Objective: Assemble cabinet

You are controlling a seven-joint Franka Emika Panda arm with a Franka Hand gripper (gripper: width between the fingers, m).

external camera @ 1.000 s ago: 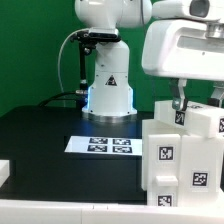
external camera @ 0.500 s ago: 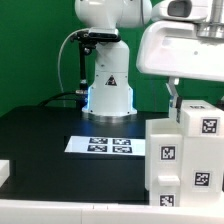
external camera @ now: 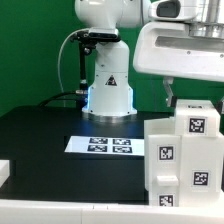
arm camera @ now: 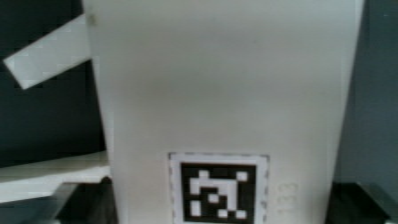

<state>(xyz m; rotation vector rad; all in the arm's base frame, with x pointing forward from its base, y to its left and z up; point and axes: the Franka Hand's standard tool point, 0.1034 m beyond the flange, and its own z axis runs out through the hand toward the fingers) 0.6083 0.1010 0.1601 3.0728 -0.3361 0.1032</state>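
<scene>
exterior view: the cabinet (external camera: 185,150) stands at about four o'clock in the frame, close to the camera, a tall white box made of stacked blocks with black-and-white square tags on its faces; its lower part runs past the frame edge. one smaller block sits on top toward the exterior view's right, carrying a tag of its own. the gripper (external camera: 170,97) comes down from the wide white wrist housing at about two o'clock, and only one dark finger (external camera: 168,95) shows clearly, reaching to the cabinet's top edge. whether the jaws are spread or closed, and whether they grasp the cabinet, cannot be told from here. the marker board (external camera: 100,146) lies flat on the black table (external camera: 40,140) near the centre, at roughly nine o'clock from the cabinet and apart from it. behind it, at twelve o'clock from the board, stands the white robot base (external camera: 108,85) against a green backdrop (external camera: 30,50).

wrist view: a tall white panel of the cabinet (arm camera: 214,90) fills most of the picture, upright, with one square tag (arm camera: 221,188) low on its face. a slanted white piece (arm camera: 45,55) shows behind it, blurred. both dark fingers are visible here at the bottom, one on each side of the panel.
</scene>
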